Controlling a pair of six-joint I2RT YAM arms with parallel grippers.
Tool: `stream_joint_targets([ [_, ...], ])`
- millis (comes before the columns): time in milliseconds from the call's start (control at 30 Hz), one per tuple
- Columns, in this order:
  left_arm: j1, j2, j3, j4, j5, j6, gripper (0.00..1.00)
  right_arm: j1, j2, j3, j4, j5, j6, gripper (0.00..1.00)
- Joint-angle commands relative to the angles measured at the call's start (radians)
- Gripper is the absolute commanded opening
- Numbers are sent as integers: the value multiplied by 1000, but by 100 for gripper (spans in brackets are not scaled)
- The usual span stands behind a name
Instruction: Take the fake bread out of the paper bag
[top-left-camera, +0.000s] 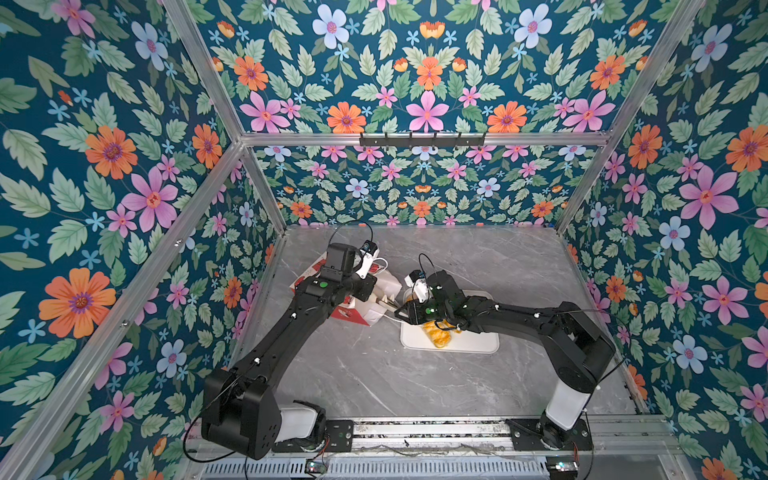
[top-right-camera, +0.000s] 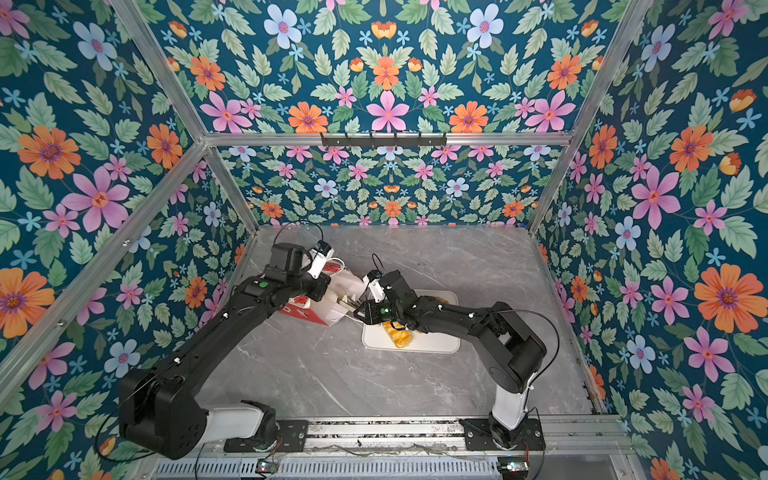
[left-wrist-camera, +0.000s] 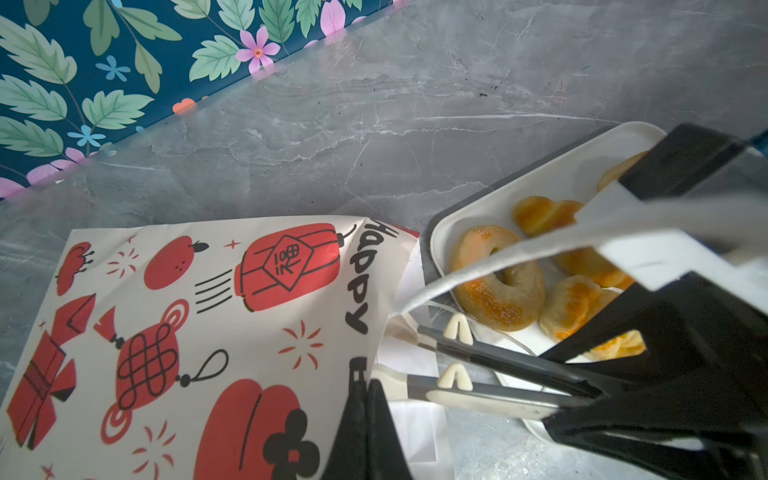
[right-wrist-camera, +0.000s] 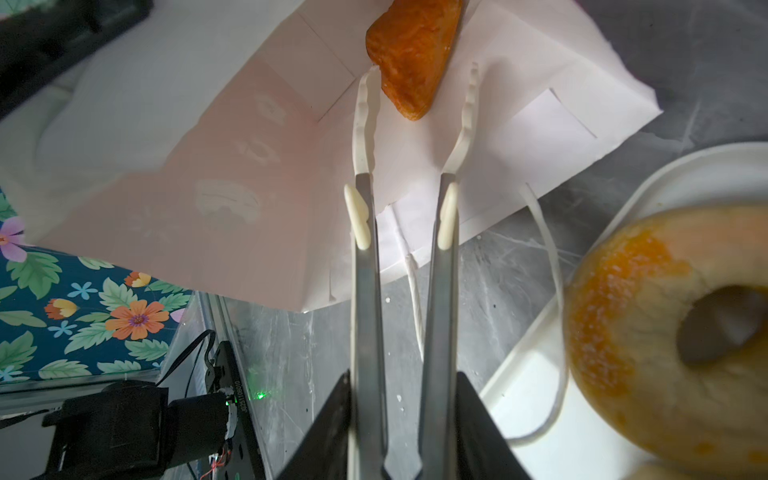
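Paper bag, "Happy" lettering, left claw pinching, right claw holding tongs

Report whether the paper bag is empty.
Not empty: in the right wrist view, an orange pastry lies on the paper bag's white inside, partly between the tongs' spread tips.
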Motion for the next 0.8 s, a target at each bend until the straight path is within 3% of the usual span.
stream_joint_targets([
  [0, 1, -23, -28, 65, 22, -6, 0, 1, 5, 12, 14, -4, -27, 38],
  [767, 1, -62, -80, 95, 36, -5, 0, 1, 111, 112, 57, -85, -3, 40],
])
